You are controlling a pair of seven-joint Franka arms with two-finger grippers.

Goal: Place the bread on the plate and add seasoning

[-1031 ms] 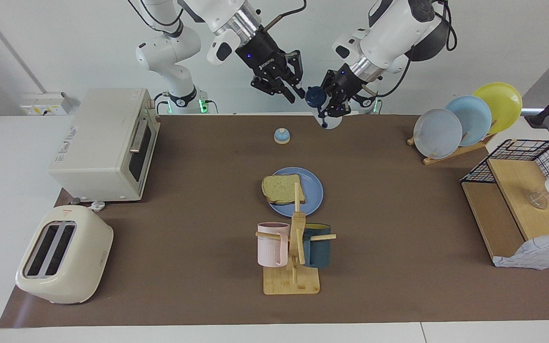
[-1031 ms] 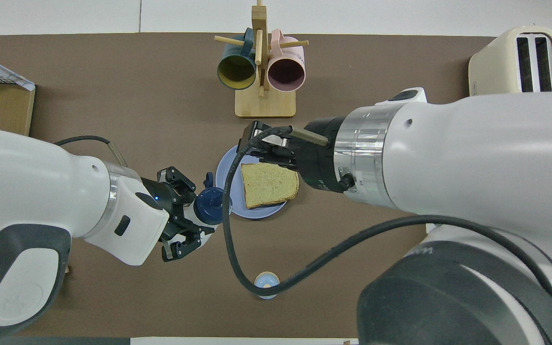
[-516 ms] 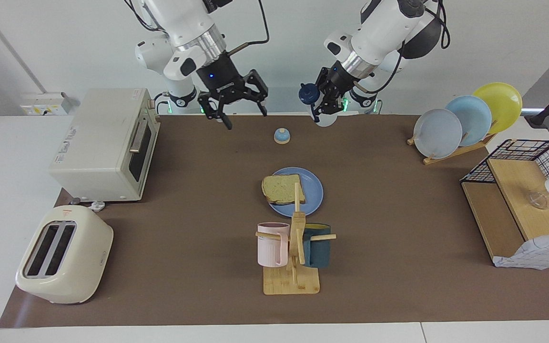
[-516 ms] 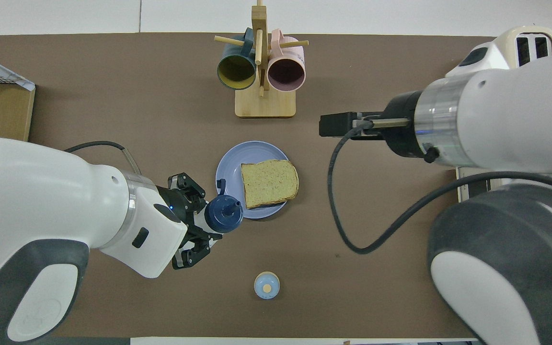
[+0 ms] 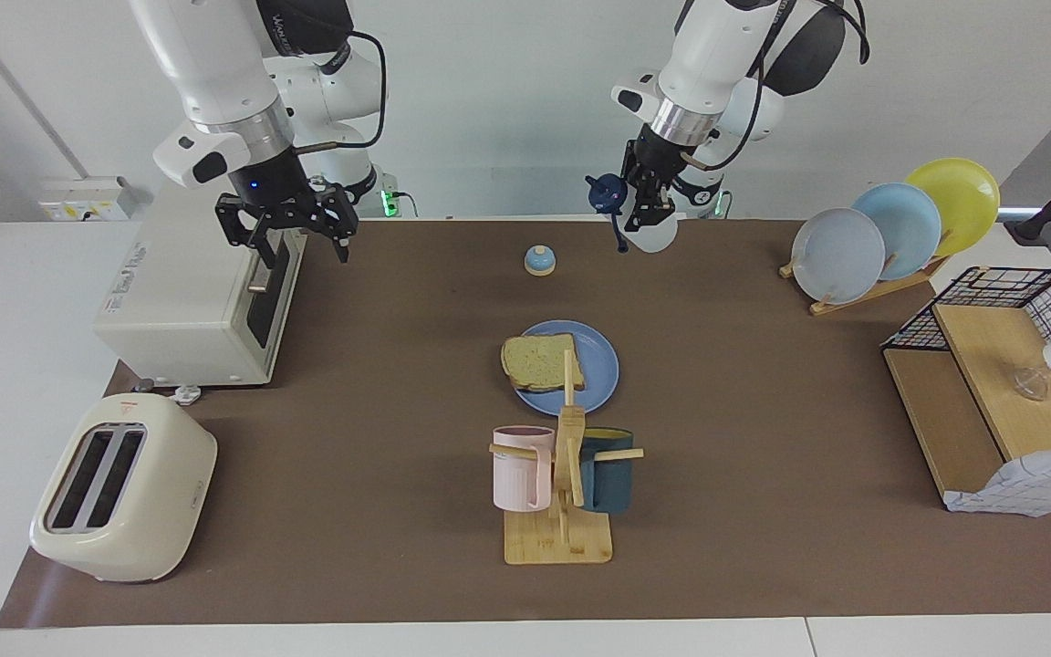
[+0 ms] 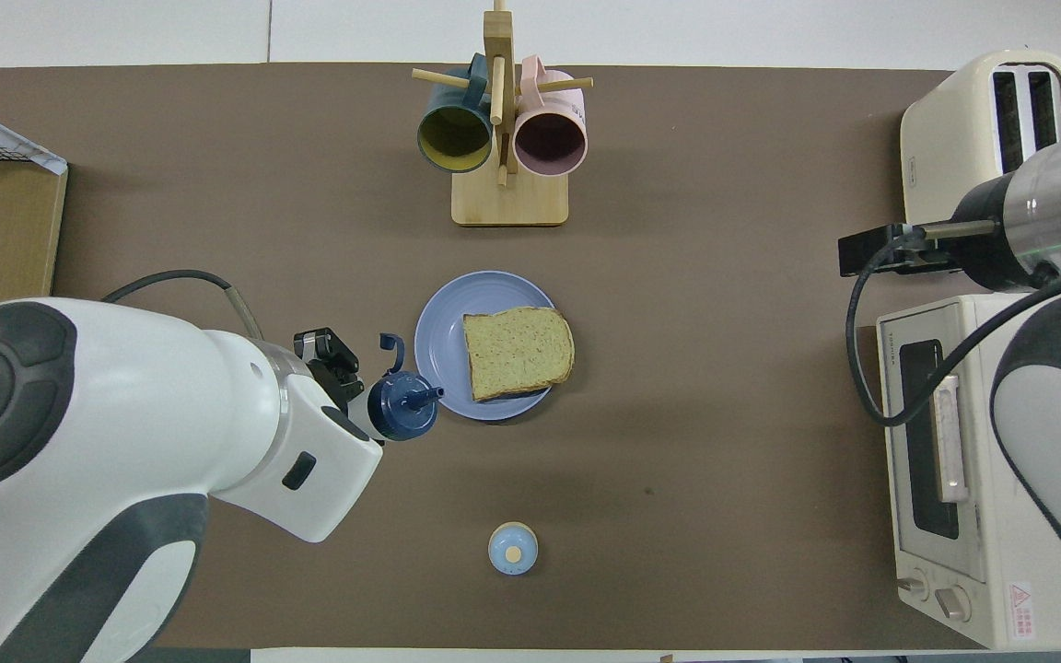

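Bread (image 5: 541, 361) flat on the blue plate (image 5: 600, 367) at mid-bench (image 5: 763, 511), lying toward the right arm's side of the plate, one corner overhanging the rim. Seasoning (image 5: 644, 228) up in the air, clamped in the left gripper (image 5: 646, 205), tilted, dark cap (image 6: 403, 406) toward the plate, flip lid swung open; from overhead, cap just beside the plate's rim, toward the left arm's end. Right gripper (image 5: 290, 239) empty, fingers spread wide, hanging over the bench in front of the gap between oven (image 5: 202, 274) and toaster. Small blue bell (image 5: 539, 260) on the bench nearer to the robots than the plate. Mug stand (image 5: 562, 511) with a pink mug (image 5: 518, 467) and a dark teal mug (image 5: 608, 470) farther from the robots than the plate. Toaster (image 5: 119, 497) at the right arm's end; plate rack (image 5: 890, 228) and wire basket (image 5: 1018, 383) at the left arm's end.
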